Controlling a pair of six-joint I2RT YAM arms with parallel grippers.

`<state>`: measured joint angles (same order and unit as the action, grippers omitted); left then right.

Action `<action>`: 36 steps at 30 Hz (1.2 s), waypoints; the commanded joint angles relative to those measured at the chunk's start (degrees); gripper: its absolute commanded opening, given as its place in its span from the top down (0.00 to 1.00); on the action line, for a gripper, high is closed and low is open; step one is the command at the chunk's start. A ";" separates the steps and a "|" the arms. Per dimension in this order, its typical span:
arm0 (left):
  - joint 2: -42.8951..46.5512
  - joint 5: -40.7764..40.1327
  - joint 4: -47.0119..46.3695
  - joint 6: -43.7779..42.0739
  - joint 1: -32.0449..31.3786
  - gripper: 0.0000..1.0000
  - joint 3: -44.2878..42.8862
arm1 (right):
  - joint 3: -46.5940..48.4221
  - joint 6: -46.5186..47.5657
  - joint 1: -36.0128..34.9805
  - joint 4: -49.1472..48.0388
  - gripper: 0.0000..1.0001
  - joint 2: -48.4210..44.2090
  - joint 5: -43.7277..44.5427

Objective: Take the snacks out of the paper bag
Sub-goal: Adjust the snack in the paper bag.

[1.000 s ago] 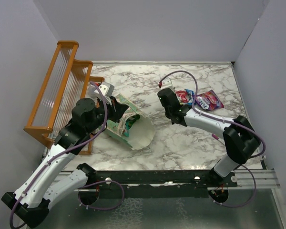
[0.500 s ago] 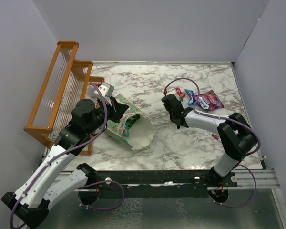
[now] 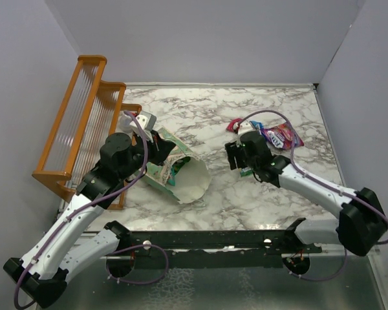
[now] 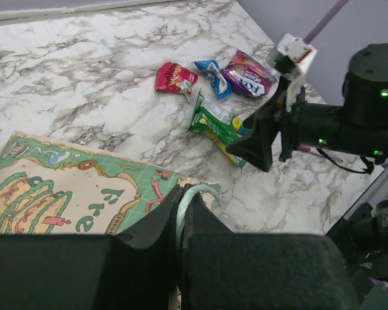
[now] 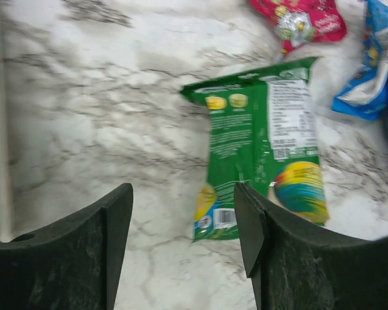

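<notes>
Pinching left gripper (image 4: 181, 203): clamped on handle (image 4: 195, 192) of paper bag (image 3: 181, 173); bag tipped over at 8 o'clock on table (image 3: 278, 103).
Right gripper (image 5: 182, 194): fingers spread, empty.
Green snack (image 5: 258, 142): flat, 1 o'clock of those fingers.
Other snacks (image 4: 176, 77): table's 2 o'clock.

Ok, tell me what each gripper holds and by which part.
The left gripper is shut on the paper bag, pinching its thin loop handle. The right gripper is open and holds nothing; the green snack packet lies free ahead of it.
</notes>
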<state>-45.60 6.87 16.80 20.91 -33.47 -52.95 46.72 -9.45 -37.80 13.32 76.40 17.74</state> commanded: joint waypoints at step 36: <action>0.52 -0.97 0.55 2.43 0.16 1.00 -1.88 | -16.65 32.74 -27.82 -69.25 0.28 8.53 -12.65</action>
<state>-46.50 6.79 18.63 23.03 -33.47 -54.00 35.81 8.54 -64.93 -32.80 79.72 -0.25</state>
